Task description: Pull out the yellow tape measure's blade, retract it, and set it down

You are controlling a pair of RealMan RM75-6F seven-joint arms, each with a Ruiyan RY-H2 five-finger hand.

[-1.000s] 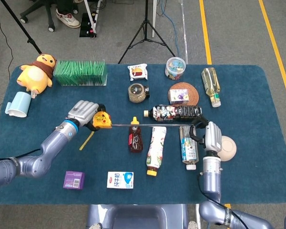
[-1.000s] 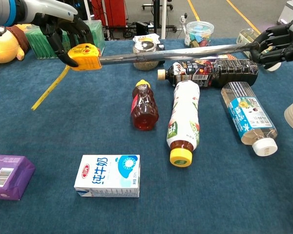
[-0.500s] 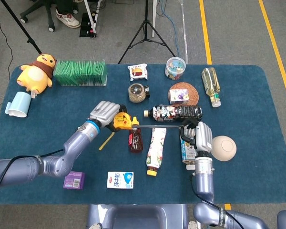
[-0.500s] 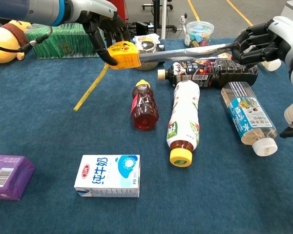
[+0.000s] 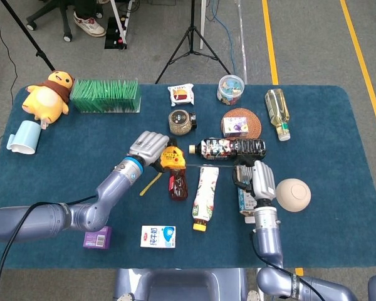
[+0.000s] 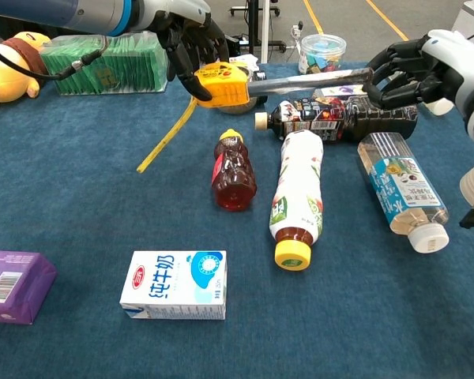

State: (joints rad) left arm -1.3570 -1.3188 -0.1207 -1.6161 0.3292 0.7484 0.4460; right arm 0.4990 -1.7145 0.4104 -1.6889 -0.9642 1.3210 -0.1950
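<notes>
My left hand (image 6: 183,38) grips the yellow tape measure (image 6: 223,83) from above, holding it in the air over the honey bottle. Its grey blade (image 6: 308,80) runs right from the case to my right hand (image 6: 401,71), which pinches the blade's end above the dark bottle. A yellow strap (image 6: 167,136) hangs from the case down to the cloth. In the head view the left hand (image 5: 148,148) and the tape measure (image 5: 173,159) sit mid-table, and the right hand (image 5: 257,179) is a short span to their right.
Under the blade lie a honey bottle (image 6: 235,174), a yellow-capped bottle (image 6: 296,197), a dark bottle (image 6: 340,118) and a clear bottle (image 6: 399,189). A milk carton (image 6: 176,284) and purple box (image 6: 12,286) sit near the front. A bowl (image 5: 292,193) lies right of the right hand.
My left hand has carried the tape case to the right, towards the right hand, and the exposed blade has grown much shorter. The right hand has shifted slightly left, still holding the blade's end.
</notes>
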